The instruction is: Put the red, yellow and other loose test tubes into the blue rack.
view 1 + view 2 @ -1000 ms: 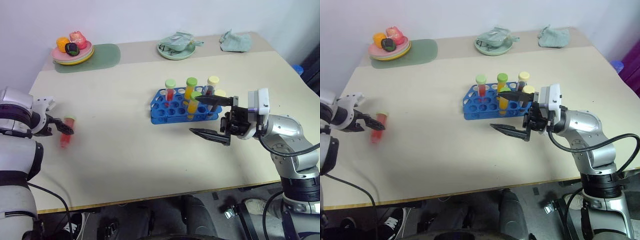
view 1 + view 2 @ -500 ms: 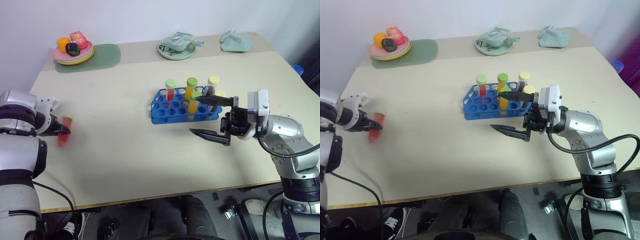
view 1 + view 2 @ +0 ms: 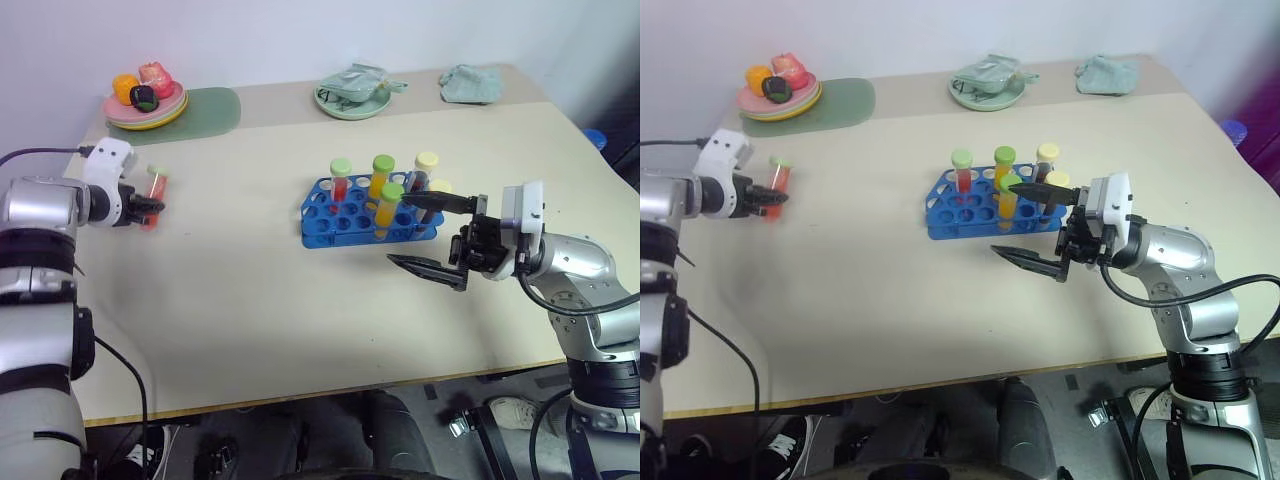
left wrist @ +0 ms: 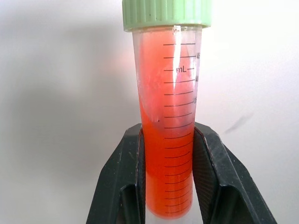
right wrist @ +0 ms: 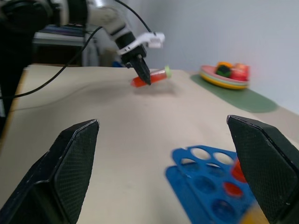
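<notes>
Left end effector (image 3: 150, 204) pinches the red tube (image 4: 169, 126) low on its body, one black finger (image 4: 125, 182) pressed to each side, with the light-green cap and the emptier upper part standing clear beyond the fingertips. Gripped near its rounded end like this, the tube looks awkward to lower bottom-first into a hole, since the fingers would meet the rack early. The tube is lifted off the surface (image 3: 250, 300) at the robot's far left, well apart from the blue rack (image 3: 345, 222) at the middle.

That rack already carries several capped tubes in its back rows, red, yellow and dark ones among them, while the front holes toward the left are open; those seem the easier targets.

Right end effector (image 3: 430, 235) hangs just beside the rack's right end, its two fingers spread wide and holding nothing, pointing across toward the left arm. It may be waiting to take the tube or steady the rack, but it also crowds that side, so an approach from the left or front looks freer.

Along the far edge sit a green mat (image 3: 190, 112) with a stack of plates (image 3: 118, 113) of toy food, a pale green dish (image 3: 352, 100) and a crumpled cloth (image 3: 470, 83), all well out of the path.
</notes>
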You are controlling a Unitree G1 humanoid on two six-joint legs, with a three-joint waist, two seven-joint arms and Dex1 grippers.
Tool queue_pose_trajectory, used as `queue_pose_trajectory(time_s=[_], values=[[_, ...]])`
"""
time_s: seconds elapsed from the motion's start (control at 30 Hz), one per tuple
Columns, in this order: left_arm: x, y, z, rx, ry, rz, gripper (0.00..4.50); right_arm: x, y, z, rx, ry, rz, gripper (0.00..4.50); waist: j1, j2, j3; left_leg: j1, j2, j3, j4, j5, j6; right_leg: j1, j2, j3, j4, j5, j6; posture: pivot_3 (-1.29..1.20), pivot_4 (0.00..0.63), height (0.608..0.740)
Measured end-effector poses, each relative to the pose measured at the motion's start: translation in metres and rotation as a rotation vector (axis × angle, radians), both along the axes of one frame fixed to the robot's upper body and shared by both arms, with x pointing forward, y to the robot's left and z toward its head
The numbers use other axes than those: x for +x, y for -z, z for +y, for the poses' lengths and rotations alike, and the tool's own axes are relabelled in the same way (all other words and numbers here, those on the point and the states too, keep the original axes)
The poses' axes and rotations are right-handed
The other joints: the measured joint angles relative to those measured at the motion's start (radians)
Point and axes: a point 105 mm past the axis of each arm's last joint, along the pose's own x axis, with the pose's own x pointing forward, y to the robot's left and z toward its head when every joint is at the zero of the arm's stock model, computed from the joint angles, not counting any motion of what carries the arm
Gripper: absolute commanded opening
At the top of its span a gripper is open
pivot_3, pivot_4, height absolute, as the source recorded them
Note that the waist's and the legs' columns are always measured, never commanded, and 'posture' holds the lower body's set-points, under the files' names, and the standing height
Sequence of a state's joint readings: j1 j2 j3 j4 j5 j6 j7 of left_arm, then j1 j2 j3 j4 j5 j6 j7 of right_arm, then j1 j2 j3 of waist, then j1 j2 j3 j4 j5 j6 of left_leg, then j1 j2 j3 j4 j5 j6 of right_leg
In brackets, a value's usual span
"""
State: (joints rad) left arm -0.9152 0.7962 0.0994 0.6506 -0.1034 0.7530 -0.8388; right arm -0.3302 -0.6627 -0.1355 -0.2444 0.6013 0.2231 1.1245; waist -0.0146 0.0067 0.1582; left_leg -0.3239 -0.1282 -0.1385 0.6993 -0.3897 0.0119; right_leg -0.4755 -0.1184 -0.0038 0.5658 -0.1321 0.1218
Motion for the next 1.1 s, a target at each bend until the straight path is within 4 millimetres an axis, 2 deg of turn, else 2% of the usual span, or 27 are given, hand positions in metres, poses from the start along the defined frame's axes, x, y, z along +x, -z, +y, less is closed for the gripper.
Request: queue_pose_trajectory(time_s=[0.1, 0.2, 0.37, 0.6, 0.73, 0.9, 1.1], values=[[-0.001, -0.017, -0.027, -0.124, 0.106, -0.225, 0.74, 0.001, 0.001, -0.001, -0.003, 0.008, -0.002, 4.5, 0.0, 0.0, 0.0, 0.0, 0.0, 0.0, 0.001, 0.0, 0.0, 0.0, 0.0, 0.0, 0.0, 0.0, 0.0, 0.0, 0.15, 0.74], [-0.013, -0.039, -0.068, -0.226, 0.267, -0.487, 0.74, 0.003, 0.001, -0.003, -0.001, 0.025, -0.003, 4.5, 0.006, 0.0, 0.0, 0.0, 0.0, 0.0, 0.001, 0.0, 0.0, 0.001, -0.001, 0.0, -0.001, 0.001, -0.001, 0.0, 0.15, 0.74], [-0.038, -0.064, -0.101, -0.237, 0.405, -0.795, 0.74, 0.006, 0.0, -0.012, -0.001, 0.071, -0.006, 4.5, 0.006, 0.001, -0.002, 0.001, 0.0, 0.001, 0.001, 0.0, 0.0, 0.002, -0.001, 0.0, -0.002, 0.001, -0.002, 0.0, 0.15, 0.74], [-0.05, -0.038, -0.174, -0.267, 0.588, -0.982, 0.74, 0.006, 0.01, -0.02, -0.01, 0.13, 0.026, 4.5, 0.03, 0.0, -0.002, 0.003, 0.0, 0.003, 0.002, 0.0, 0.0, 0.005, -0.001, 0.0, -0.005, 0.002, -0.002, 0.0, 0.15, 0.74], [-0.042, -0.027, -0.194, -0.268, 0.606, -1.015, 0.74, 0.005, 0.008, -0.022, -0.009, 0.149, 0.013, 4.5, 0.03, 0.0, -0.002, 0.003, 0.001, 0.003, 0.002, 0.0, 0.0, 0.005, -0.001, 0.0, -0.005, 0.002, -0.002, 0.0, 0.15, 0.74], [-0.037, -0.007, -0.236, -0.278, 0.658, -1.01, 0.74, 0.002, 0.003, -0.022, -0.013, 0.168, 0.0, 4.5, 0.031, 0.0, -0.002, 0.003, 0.0, 0.003, 0.002, 0.0, 0.001, 0.007, -0.001, 0.0, -0.005, 0.003, -0.001, 0.0, 0.15, 0.74], [-0.039, 0.02, -0.265, -0.259, 0.696, -0.966, 0.74, -0.002, 0.006, -0.025, -0.021, 0.193, 0.018, 4.5, 0.03, 0.0, -0.002, 0.003, 0.001, 0.003, 0.002, 0.0, 0.001, 0.007, 0.0, 0.0, -0.006, 0.003, -0.001, 0.0, 0.15, 0.74]])
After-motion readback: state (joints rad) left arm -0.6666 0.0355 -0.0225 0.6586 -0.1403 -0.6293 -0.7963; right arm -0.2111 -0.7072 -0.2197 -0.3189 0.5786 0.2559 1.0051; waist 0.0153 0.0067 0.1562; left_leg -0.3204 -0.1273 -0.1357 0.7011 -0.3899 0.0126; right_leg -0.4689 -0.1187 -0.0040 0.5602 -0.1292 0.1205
